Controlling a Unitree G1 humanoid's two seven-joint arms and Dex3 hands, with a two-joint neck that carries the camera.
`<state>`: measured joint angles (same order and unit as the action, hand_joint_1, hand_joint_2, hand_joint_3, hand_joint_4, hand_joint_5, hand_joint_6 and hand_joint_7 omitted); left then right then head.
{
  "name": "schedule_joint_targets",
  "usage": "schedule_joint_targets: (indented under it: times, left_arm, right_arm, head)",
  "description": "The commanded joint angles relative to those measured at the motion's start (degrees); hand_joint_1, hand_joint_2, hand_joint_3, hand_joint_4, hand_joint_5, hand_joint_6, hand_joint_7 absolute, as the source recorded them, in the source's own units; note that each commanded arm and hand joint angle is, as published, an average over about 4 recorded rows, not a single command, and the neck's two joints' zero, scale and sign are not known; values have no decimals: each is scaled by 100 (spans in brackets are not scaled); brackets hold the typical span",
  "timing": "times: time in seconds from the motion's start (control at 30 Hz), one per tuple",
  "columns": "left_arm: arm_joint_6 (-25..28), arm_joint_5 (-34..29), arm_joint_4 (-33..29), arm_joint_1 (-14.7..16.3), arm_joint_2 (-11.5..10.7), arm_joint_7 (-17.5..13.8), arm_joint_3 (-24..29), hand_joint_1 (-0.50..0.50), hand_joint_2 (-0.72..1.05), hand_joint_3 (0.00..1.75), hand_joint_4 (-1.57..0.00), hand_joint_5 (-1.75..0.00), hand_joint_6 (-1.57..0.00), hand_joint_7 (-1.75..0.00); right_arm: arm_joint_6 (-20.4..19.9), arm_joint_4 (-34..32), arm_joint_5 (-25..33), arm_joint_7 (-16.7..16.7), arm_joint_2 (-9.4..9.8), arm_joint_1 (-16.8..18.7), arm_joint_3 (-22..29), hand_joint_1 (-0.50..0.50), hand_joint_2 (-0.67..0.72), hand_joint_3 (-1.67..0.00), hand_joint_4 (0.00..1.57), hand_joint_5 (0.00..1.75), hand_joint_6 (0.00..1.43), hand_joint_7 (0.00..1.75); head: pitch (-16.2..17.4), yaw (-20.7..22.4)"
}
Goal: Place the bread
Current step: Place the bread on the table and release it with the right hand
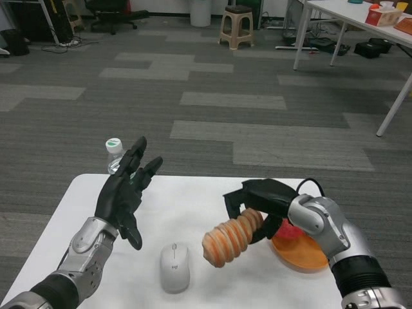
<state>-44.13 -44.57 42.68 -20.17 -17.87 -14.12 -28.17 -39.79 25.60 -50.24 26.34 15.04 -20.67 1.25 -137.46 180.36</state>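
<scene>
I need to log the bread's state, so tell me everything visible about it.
The bread is a tan-orange ridged loaf, ribbed crosswise in rings. It lies tilted, its lower end toward the mouse, low over the white table. The right hand holds its upper end from above; table contact is unclear.
</scene>
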Motion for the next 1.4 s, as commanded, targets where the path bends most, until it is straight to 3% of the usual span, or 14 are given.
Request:
schedule_joint_targets:
  times: [0.03, 0.43, 0.53, 0.67, 0.77, 0.9, 1.07, 1.4]
  left_arm:
    - [-34, -32, 38, -31, 1, -16, -66, 50, -64, 9, 0, -41, 0, 0]
    - [-34, -71, 120, -121, 40, -21, -182, 50, -64, 9, 0, -41, 0, 0]
    - [-34, -78, 131, -128, 51, -21, -189, 50, -64, 4, 0, -41, 0, 0]
    - [-34, -78, 135, -128, 56, -21, -189, 50, -64, 9, 0, -41, 0, 0]
    - [-34, -78, 128, -128, 56, -21, -189, 50, -64, 9, 0, -41, 0, 0]
    - [-34, -78, 126, -128, 51, -21, -189, 50, -64, 9, 0, -41, 0, 0]
    - [-34, -78, 126, -128, 47, -21, -189, 50, -64, 9, 0, -41, 0, 0]
    - [-34, -78, 126, -119, 47, -19, -189, 50, -64, 9, 0, -41, 0, 0]
  right_arm:
    - [-3, 553, -56, 22, 32, -323, -188, -46, -60, -48, 28, 145, 96, 154]
    - [277, 1935, -103, -180, -359, -927, -369, -46, -60, -48, 22, 145, 88, 154]
    - [309, 2076, -109, -213, -366, -1009, -529, -46, -60, -48, 14, 145, 71, 157]
    - [327, 2151, -109, -222, -361, -1035, -652, -47, -56, -56, 1, 143, 31, 161]
    - [338, 2160, -109, -220, -368, -1035, -661, -50, -54, -59, 0, 131, 17, 161]
    - [415, 2151, -105, -174, -348, -1026, -661, -50, -46, -83, 0, 107, 6, 159]
    - [472, 2124, -107, -136, -318, -1026, -643, -50, -41, -95, 0, 87, 3, 154]
    - [560, 1878, -109, -72, -115, -1035, -584, -50, -35, -97, 0, 87, 2, 154]
  head:
    - [12, -45]
    - [15, -102]
    - [23, -107]
    - [24, -106]
    - [24, -106]
    - [32, -111]
    - [39, -117]
    - [45, -129]
